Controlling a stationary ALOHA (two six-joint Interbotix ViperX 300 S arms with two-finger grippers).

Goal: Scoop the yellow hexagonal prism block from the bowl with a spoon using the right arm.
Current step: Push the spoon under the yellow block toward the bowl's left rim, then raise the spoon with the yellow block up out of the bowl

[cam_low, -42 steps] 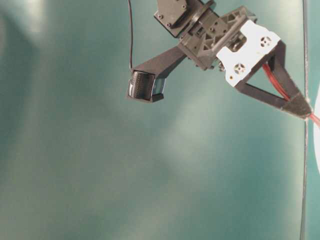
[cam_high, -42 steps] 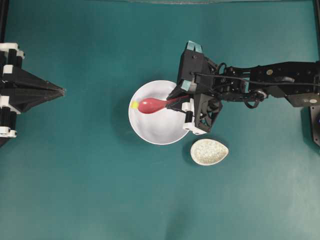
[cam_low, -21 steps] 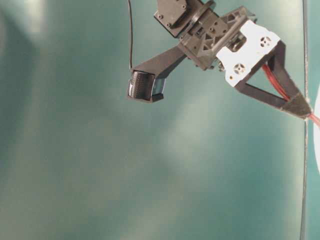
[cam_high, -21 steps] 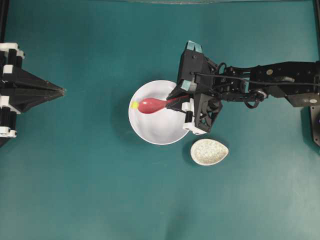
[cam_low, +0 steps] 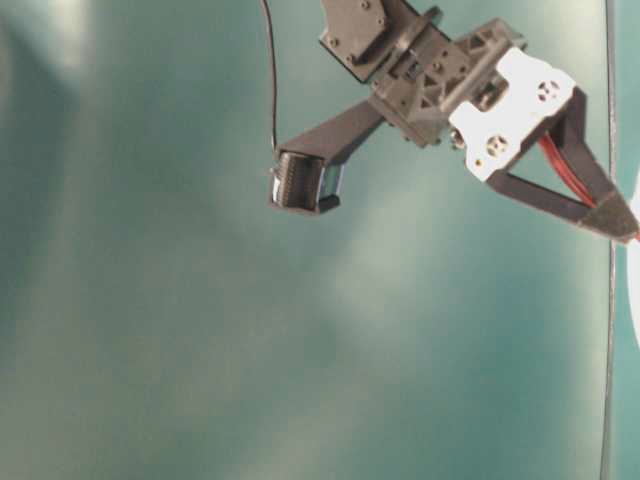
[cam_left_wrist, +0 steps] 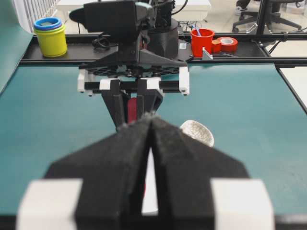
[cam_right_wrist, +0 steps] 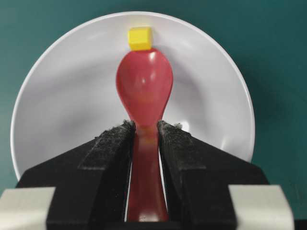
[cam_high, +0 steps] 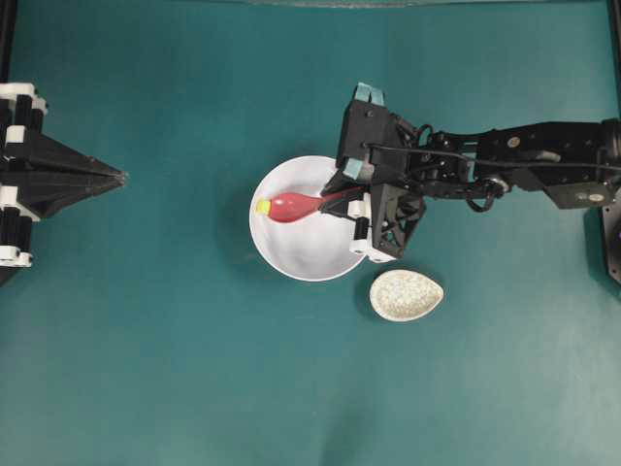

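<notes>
We see a spoon point(cam_right_wrist: 144, 86) with a glossy, smooth red finish that looks like glazed ceramic or hard plastic, catching a bright highlight near its tip. The bowl point(cam_right_wrist: 62, 96) is plain white, smooth and softly shiny. The yellow block point(cam_right_wrist: 139, 38) looks matt and smooth, like painted wood or plastic. The right claw point(cam_right_wrist: 144, 132) has fingers point(cam_right_wrist: 108, 148) faced with rough, grainy black padding, backed by matt white plastic at the frame's lower corners. The left claw point(cam_left_wrist: 150, 124) shows the same coarse black padding. The surface point(cam_high: 194, 369) is matt teal, cloth-like. The small dish point(cam_high: 406, 295) at lower right of the overhead view has a speckled, crackled glaze.
</notes>
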